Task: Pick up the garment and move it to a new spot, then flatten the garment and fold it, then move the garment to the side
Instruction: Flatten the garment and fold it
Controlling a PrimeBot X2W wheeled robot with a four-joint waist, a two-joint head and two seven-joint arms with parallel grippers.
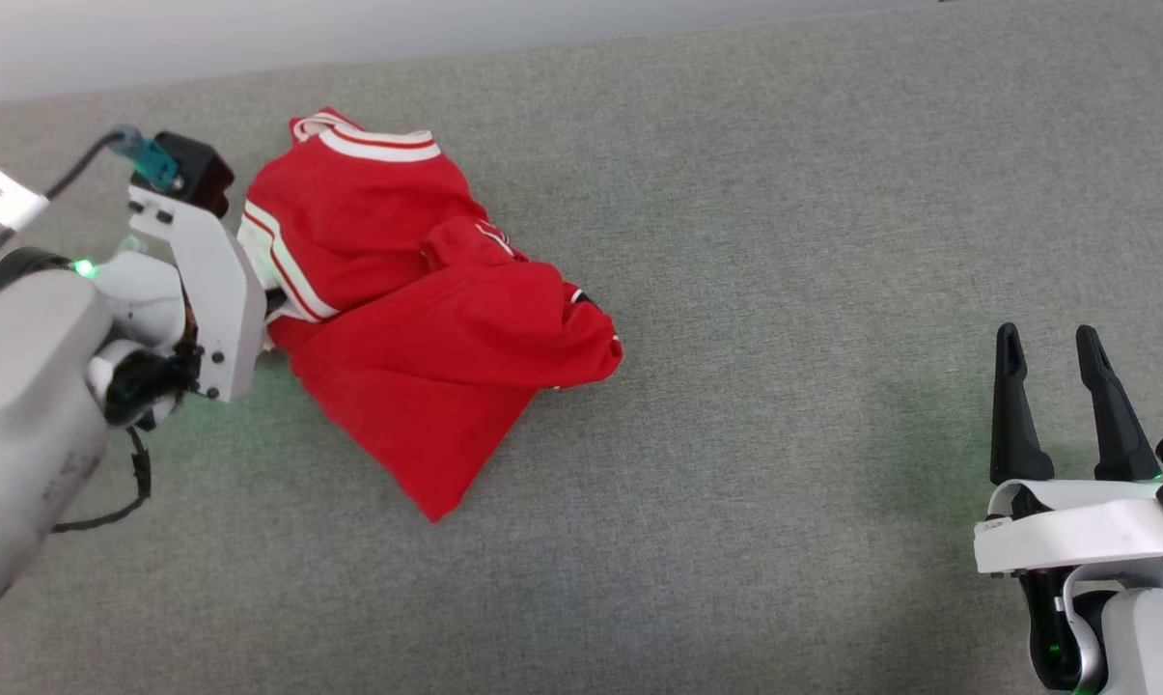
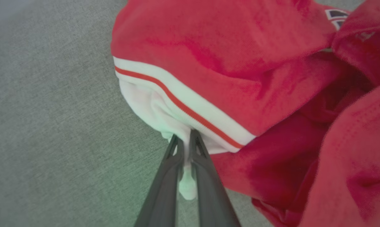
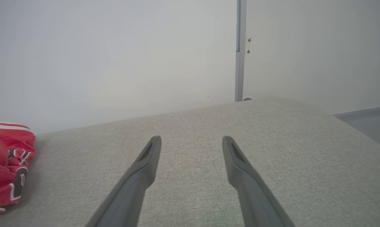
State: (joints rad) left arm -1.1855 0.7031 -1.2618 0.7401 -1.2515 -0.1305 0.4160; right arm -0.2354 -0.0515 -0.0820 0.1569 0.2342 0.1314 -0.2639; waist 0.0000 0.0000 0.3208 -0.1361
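The garment [image 1: 417, 319], a bright red jersey with red-white stripe trim, lies crumpled on the grey padded surface at the left of the head view. My left gripper [image 2: 186, 142] is shut on the garment [image 2: 227, 63], pinching a fold of its white fabric just below the striped trim. In the head view the left wrist [image 1: 205, 280] sits against the garment's left edge and its fingertips are hidden. My right gripper [image 1: 1054, 362] stands open far to the right, nothing between its fingers. In the right wrist view the open right gripper [image 3: 191, 142] points across bare surface, the garment [image 3: 8, 164] at far left.
The grey fabric surface [image 1: 784, 241] stretches wide between the garment and the right gripper. A pale wall [image 3: 114, 56] rises behind its far edge, with a vertical metal post [image 3: 239, 50]. The surface's right edge drops to a floor [image 3: 369, 116].
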